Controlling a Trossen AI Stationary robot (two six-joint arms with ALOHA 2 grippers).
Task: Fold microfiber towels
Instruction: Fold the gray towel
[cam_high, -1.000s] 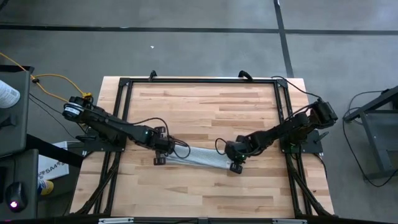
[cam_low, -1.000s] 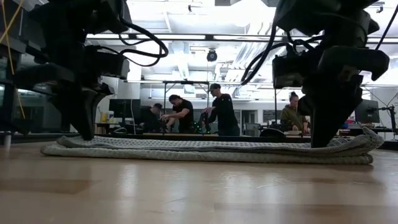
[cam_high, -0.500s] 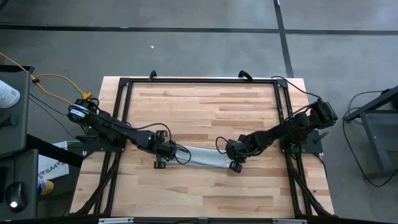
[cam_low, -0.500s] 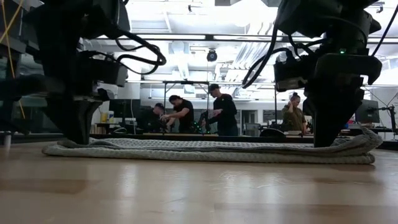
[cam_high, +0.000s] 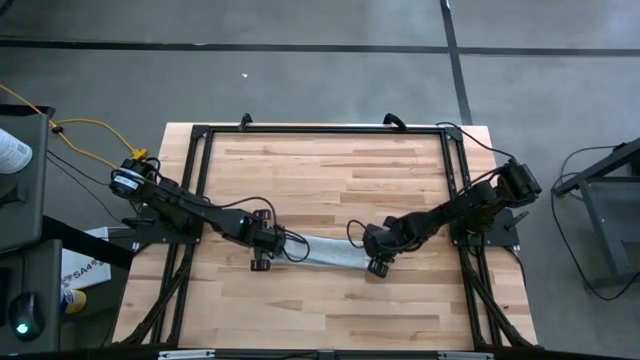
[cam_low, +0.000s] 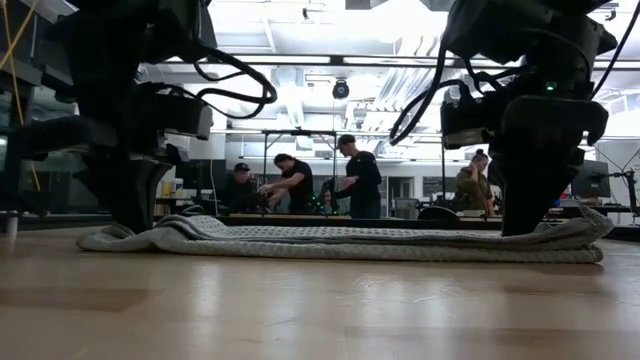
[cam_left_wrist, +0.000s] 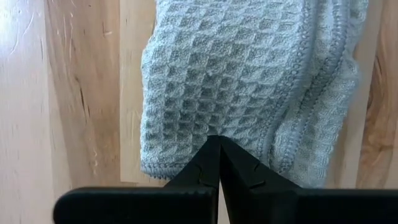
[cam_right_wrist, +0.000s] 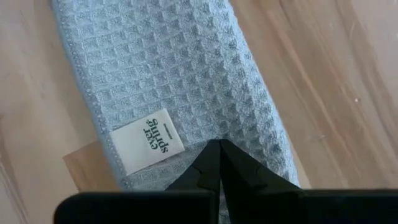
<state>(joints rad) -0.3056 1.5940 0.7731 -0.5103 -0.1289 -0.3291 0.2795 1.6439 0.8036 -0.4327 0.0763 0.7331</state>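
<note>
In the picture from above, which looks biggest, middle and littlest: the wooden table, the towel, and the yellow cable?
1. The wooden table looks by far the biggest.
2. The towel, a folded strip between both arms.
3. The yellow cable: long but thinner, so it covers the least.

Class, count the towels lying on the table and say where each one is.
1. The towel lies as a narrow folded strip across the table's middle, its ends pinched by the left hand and right hand. The folds could hide another.
</note>
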